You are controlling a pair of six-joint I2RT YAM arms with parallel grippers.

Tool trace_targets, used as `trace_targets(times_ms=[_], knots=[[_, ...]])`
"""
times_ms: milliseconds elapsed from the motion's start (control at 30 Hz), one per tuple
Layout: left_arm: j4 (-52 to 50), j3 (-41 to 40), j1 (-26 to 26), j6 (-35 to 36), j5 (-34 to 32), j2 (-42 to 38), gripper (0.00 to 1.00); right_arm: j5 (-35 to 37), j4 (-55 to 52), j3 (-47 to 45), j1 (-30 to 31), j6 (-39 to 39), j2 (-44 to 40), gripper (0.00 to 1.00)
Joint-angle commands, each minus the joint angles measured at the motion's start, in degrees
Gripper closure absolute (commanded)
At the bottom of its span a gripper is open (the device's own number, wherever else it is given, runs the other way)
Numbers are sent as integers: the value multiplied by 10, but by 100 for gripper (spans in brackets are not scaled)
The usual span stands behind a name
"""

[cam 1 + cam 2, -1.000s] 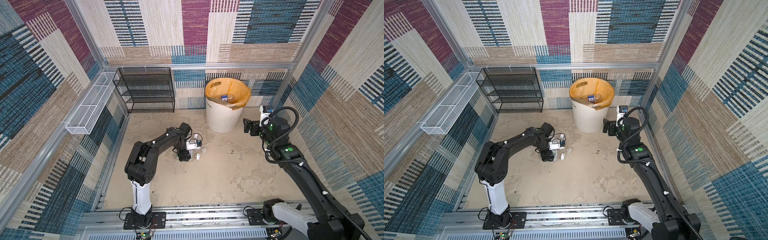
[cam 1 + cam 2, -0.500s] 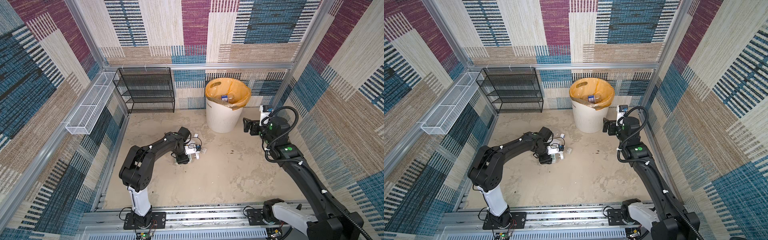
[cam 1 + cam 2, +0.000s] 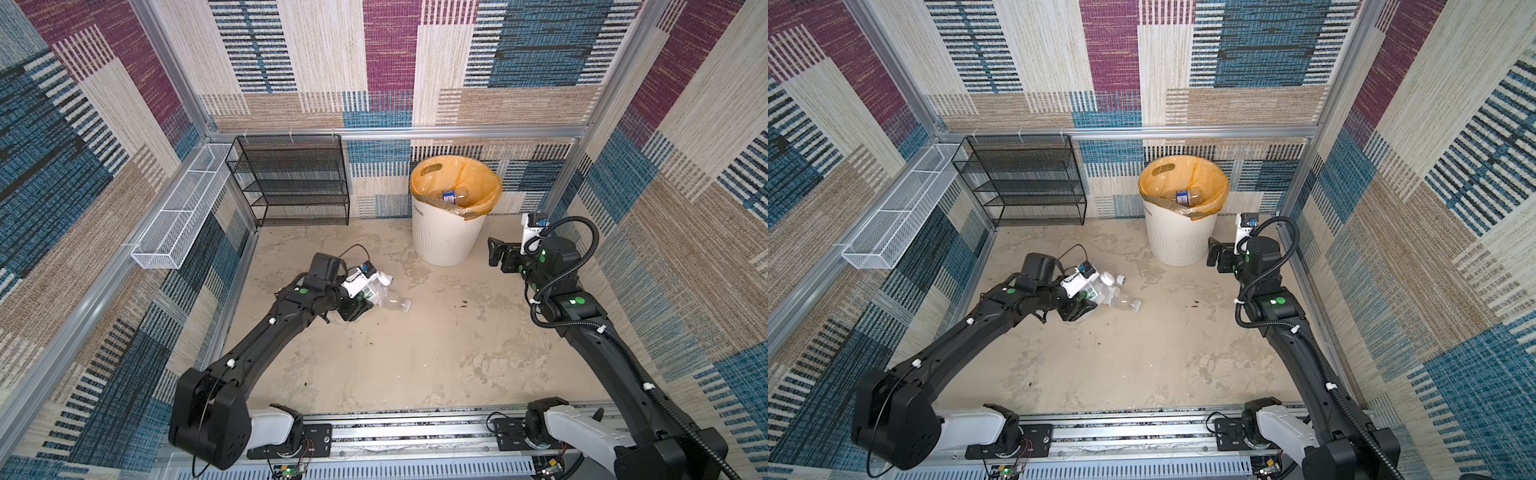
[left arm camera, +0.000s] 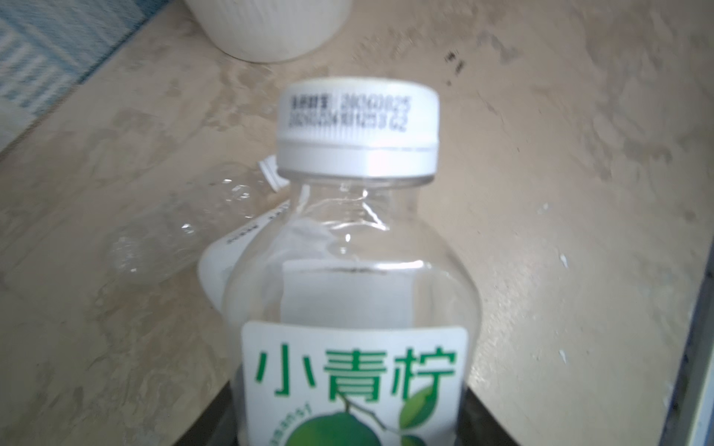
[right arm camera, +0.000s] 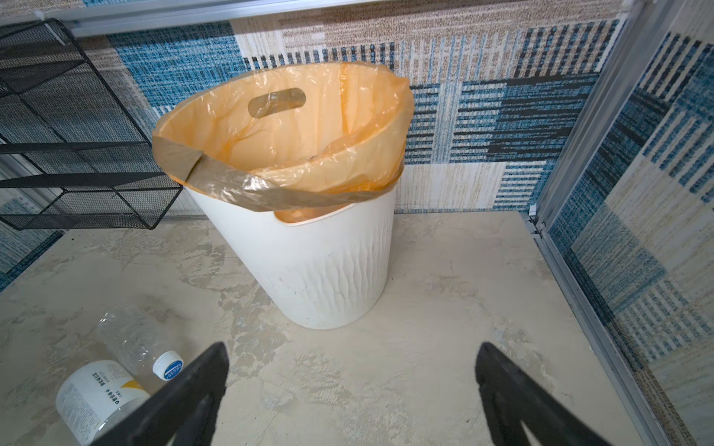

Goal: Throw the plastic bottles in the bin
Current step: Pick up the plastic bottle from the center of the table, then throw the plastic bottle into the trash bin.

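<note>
Left hand (image 3: 354,306) closed around a green-labelled clear bottle (image 4: 353,270), left part of the worktop (image 3: 415,353), an unlabelled clear bottle (image 3: 395,304) and a white bottle (image 5: 98,394) beside it, right hand (image 5: 351,351) spread wide, empty, near the bin (image 5: 328,262), blue-labelled bottle (image 3: 451,195) inside

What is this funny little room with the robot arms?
Probably a robot practice booth, not a home: the left arm and right arm are mounted on a metal rail, and carpet-patterned walls box in the floor, holding a bin and rack.
</note>
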Motion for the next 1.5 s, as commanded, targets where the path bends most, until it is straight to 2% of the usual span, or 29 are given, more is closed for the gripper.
trace_targets(times_ms=[0, 167, 333, 400, 467, 533, 567, 633, 667, 700, 767, 800, 867, 933, 967, 1000, 1133, 1200, 1300, 1400, 1467], knots=[[122, -12, 60, -209, 51, -19, 42, -2, 11, -4, -1, 15, 5, 0], [121, 44, 127, -376, 104, 45, 46, -9, 11, -8, -2, 26, 16, 0], [184, 115, 126, -512, 142, 127, 49, -15, 12, -16, -2, 34, 25, 0], [226, 193, 114, -565, 142, 168, 50, -22, 12, -15, -2, 37, 32, 0], [231, 339, 88, -597, 147, 227, 50, -28, 14, -10, -2, 40, 40, 1], [217, 515, 54, -613, 156, 299, 42, -37, 15, -4, -2, 45, 48, 1], [203, 613, 40, -621, 160, 343, 36, -41, 15, -2, -2, 47, 50, 1], [133, 849, 19, -644, 174, 457, 16, -47, 18, -4, -2, 53, 50, 1], [106, 956, 14, -665, 185, 515, 0, -47, 19, -6, -2, 55, 48, 1], [89, 1057, 12, -689, 200, 572, 1, -47, 16, -8, -2, 57, 47, 1], [75, 1151, 18, -721, 217, 634, 1, -45, 10, -9, -2, 57, 43, 1], [75, 1149, 25, -736, 226, 643, 1, -44, 6, -9, -2, 56, 40, 0], [136, 1059, 46, -775, 264, 620, 1, -41, 1, -9, -2, 53, 35, 0], [264, 886, 70, -837, 279, 553, 2, -41, -1, -5, -2, 51, 30, 0], [338, 792, 82, -853, 271, 509, 1, -41, 1, -5, -2, 52, 29, 0], [371, 728, 92, -847, 260, 472, 1, -41, 1, -4, -2, 52, 28, 0], [302, 608, 129, -743, 240, 357, 1, -53, -1, 1, -2, 52, 33, 1], [225, 563, 141, -657, 219, 299, 1, -69, -7, 6, -2, 39, 41, 1], [65, 507, 142, -480, 128, 216, 2, -112, -14, 4, 1, 15, 46, 2], [-37, 442, 143, -365, 37, 152, 1, -136, -18, -3, 21, -12, 41, 3], [-84, 397, 144, -305, -9, 119, 2, -109, -37, 7, 51, -35, 48, 3]])
